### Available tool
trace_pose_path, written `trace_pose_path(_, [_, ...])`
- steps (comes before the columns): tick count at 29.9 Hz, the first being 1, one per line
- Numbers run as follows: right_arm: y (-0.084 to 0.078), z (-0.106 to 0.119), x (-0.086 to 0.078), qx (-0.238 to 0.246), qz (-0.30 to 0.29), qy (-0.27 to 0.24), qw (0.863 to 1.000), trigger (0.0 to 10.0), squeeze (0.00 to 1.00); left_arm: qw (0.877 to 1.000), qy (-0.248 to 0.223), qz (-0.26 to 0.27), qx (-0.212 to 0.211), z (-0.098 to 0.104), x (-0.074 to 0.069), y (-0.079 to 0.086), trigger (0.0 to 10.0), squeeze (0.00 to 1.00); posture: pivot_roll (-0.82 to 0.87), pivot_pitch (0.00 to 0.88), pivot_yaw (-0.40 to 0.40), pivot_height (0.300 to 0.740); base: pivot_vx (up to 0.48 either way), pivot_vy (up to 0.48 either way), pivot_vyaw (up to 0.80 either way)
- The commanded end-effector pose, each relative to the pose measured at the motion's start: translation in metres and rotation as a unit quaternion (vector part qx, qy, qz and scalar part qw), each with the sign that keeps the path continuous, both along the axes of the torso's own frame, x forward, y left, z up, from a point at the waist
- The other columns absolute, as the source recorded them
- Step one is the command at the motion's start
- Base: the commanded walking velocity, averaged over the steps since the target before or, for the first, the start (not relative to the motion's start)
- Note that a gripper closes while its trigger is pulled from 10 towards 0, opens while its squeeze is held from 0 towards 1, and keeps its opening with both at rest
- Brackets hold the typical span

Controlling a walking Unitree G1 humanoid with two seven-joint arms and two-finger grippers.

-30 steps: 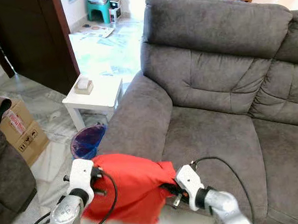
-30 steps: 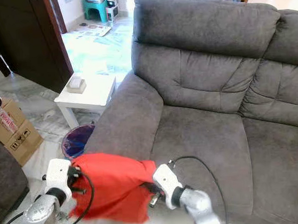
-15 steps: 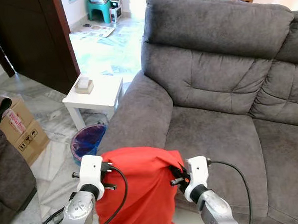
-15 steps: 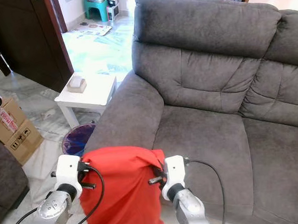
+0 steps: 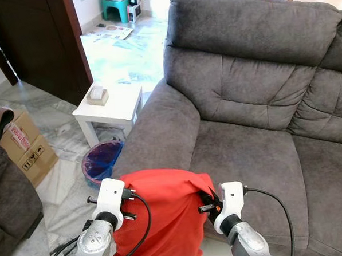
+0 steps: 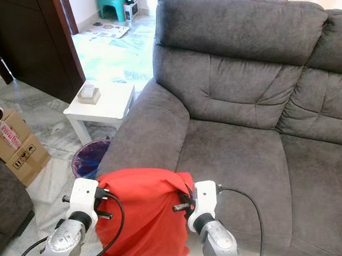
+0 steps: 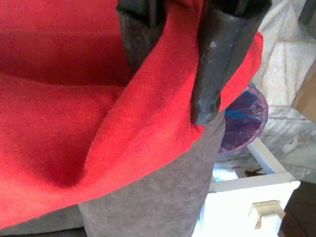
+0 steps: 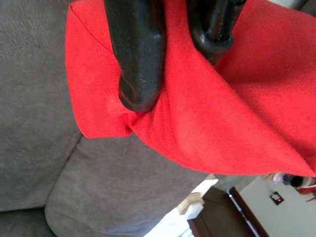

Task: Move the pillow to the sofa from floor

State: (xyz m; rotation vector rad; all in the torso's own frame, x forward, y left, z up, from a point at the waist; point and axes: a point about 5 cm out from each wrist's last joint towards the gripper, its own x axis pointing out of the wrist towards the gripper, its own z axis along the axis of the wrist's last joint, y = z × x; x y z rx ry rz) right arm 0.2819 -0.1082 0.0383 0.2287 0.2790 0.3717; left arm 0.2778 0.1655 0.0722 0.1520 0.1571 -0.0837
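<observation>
Between the two end effectors hangs the red pillow (image 5: 161, 217), off the floor, just short of the grey sofa (image 5: 247, 152) seat and beside its armrest.

Left end effector (image 7: 170, 64): fingers clamped on a fold at the pillow's upper left corner. Right end effector (image 8: 170, 54): pinched on the upper right corner, seat cushion right behind it. Pillow droops below both grips, so only thin fabric is held.

Step in hand, judged: carry over the seat and set down.
- Lift both end effectors together so the hanging bottom edge clears the seat front.
- Keep their spacing fixed; pulling apart could strip fabric from the pinch.
- Move forward, away from the armrest, toward the cushion ahead of the right end effector.
- Lower until the cushion carries the weight, then release both.
</observation>
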Motion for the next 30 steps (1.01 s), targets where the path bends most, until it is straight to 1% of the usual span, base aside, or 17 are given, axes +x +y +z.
trace_pose_path(1, [-0.0083, 0.0146, 0.0063, 0.021, -0.032, -0.03, 0.999, 10.0, 0.0, 0.998, -0.058, 0.016, -0.002, 0.0238, 0.0051, 0.0054, 10.0, 0.0, 0.16, 0.128, -0.053, 0.74, 0.0, 0.0, -0.8])
trace_pose_path(4, [-0.0065, 0.0128, 0.0055, -0.002, -0.018, -0.03, 0.999, 10.0, 0.0, 0.998, -0.06, 0.025, 0.007, 0.0231, 0.0049, 0.0076, 10.0, 0.0, 0.16, 0.127, -0.053, 0.74, 0.0, -0.134, -0.8])
trace_pose_path(6, [-0.0056, 0.0131, 0.0053, 0.001, -0.018, -0.029, 0.999, 10.0, 0.0, 0.998, -0.06, 0.027, 0.013, 0.0231, 0.005, 0.0086, 10.0, 0.0, 0.16, 0.127, -0.053, 0.74, 0.0, -0.428, -0.8])
trace_pose_path(10, [-0.0056, 0.0133, 0.0058, -0.004, -0.019, -0.029, 0.999, 10.0, 0.0, 0.998, -0.058, 0.02, 0.005, 0.023, 0.0054, 0.0078, 10.0, 0.0, 0.16, 0.125, -0.05, 0.74, 0.0, -0.428, -0.8])
trace_pose_path(19, [-0.008, 0.0139, 0.0084, -0.007, -0.024, -0.031, 0.999, 10.0, 0.0, 0.998, -0.063, 0.013, -0.002, 0.0249, 0.0077, 0.0062, 10.0, 0.0, 0.16, 0.118, -0.051, 0.74, 0.0, 0.0, -0.8])
trace_pose_path(30, [-0.0075, 0.014, 0.0085, -0.011, -0.021, -0.032, 0.999, 10.0, 0.0, 0.998, -0.069, 0.012, -0.006, 0.0263, 0.0066, 0.0059, 10.0, 0.0, 0.17, 0.12, -0.054, 0.74, 0.0, 0.0, -0.8])
